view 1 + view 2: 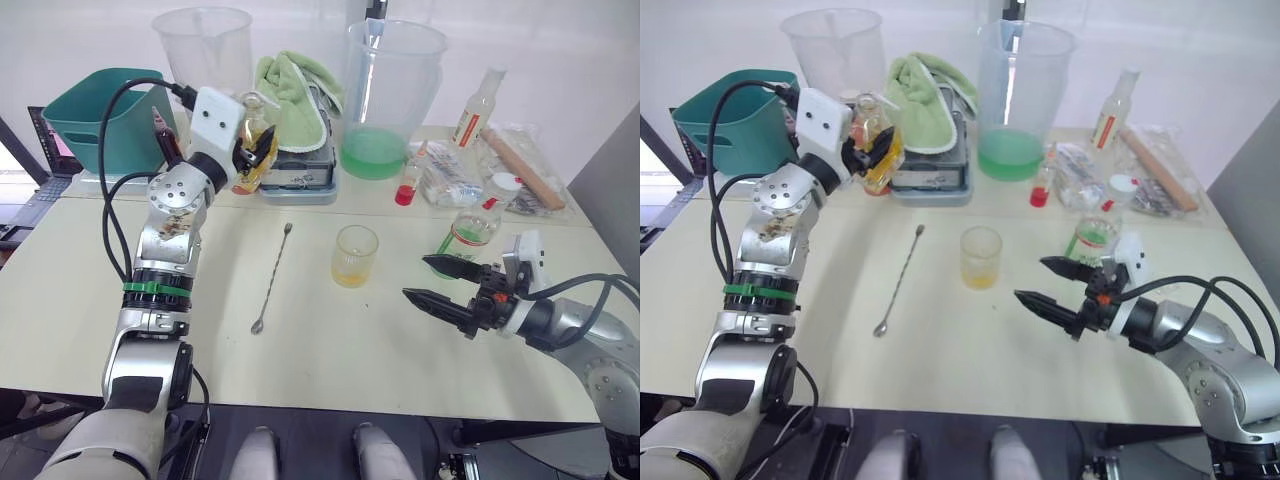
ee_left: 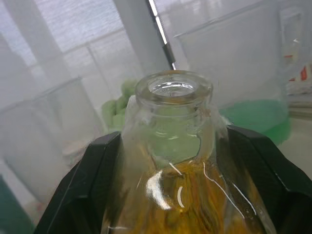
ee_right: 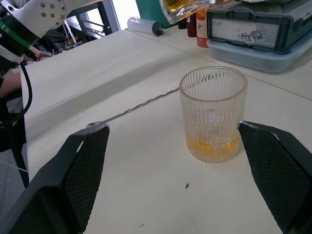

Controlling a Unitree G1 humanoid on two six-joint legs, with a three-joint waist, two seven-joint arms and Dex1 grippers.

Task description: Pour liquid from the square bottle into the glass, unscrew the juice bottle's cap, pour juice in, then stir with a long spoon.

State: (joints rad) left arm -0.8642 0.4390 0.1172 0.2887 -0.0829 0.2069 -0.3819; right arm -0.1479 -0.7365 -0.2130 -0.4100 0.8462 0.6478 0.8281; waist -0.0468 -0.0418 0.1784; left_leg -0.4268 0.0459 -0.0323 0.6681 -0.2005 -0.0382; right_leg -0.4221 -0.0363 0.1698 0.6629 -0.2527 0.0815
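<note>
1. Upper left of the head view: left gripper [image 1: 252, 150] clamps the square bottle [image 1: 249, 140], neck up.
2. Centre: the glass [image 1: 355, 255]; right gripper [image 1: 432, 280] spread wide.
3. Right wrist view shows yellow liquid in the glass bottom; long spoon [image 1: 272, 276] lies at a shallow diagonal.

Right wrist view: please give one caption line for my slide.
Open right gripper faces the ribbed glass holding a little yellow liquid; the long spoon lies behind.
</note>
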